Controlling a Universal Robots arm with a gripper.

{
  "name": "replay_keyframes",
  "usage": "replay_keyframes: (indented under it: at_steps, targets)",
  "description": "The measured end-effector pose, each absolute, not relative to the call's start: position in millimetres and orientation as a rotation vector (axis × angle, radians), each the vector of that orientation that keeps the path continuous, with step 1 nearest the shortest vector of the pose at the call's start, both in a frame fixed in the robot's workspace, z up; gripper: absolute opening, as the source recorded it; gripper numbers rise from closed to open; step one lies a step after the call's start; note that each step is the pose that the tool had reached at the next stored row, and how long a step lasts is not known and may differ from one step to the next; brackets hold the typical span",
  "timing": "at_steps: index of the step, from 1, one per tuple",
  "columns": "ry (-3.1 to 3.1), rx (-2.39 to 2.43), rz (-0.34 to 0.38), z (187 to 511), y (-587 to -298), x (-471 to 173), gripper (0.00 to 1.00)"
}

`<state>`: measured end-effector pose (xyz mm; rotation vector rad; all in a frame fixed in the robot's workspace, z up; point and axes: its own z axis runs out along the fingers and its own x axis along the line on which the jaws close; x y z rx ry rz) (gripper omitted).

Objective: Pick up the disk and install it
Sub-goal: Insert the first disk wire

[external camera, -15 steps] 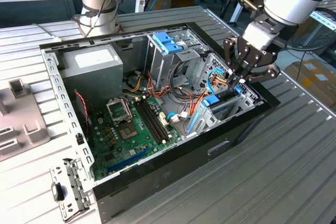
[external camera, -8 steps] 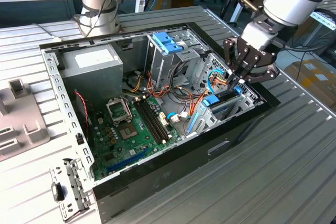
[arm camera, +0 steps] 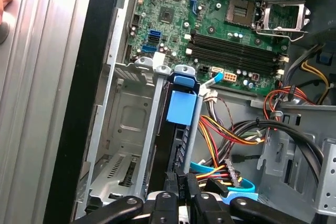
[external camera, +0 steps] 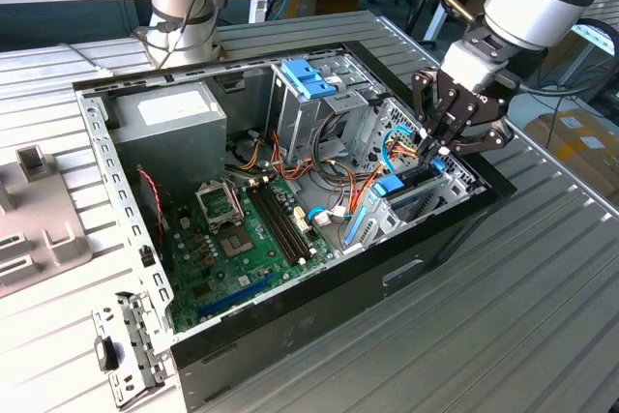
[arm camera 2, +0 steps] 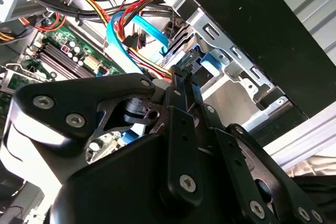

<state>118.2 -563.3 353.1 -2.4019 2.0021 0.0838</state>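
Note:
The disk (arm camera: 177, 129) stands edge-on as a dark slab with blue trim, in a slot of the metal drive bay (arm camera: 123, 119) at the open computer case's front corner. In the exterior view the disk (external camera: 414, 198) sits low in that bay on the exterior view's right. My gripper (external camera: 432, 149) reaches down from above to the disk's upper end. In the first wrist view its black fingers (arm camera: 173, 184) close on either side of the slab's near end. The second wrist view shows the fingertips (arm camera 2: 184, 74) together beside the blue trim and the bay's metal rail.
Orange, yellow and blue cables (arm camera: 231, 135) crowd the space right beside the bay. The green motherboard (external camera: 242, 229) lies on the case floor, with a grey power-supply box (external camera: 174, 113) at the back. A loose metal bracket (external camera: 126, 355) lies on the slatted table.

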Motion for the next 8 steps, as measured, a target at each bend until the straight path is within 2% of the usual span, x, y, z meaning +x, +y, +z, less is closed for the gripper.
replay_keyframes:
  at_steps: [8]
  targets:
    - [2.078,-2.334,0.083,349.0,-563.9,118.2,0.18]
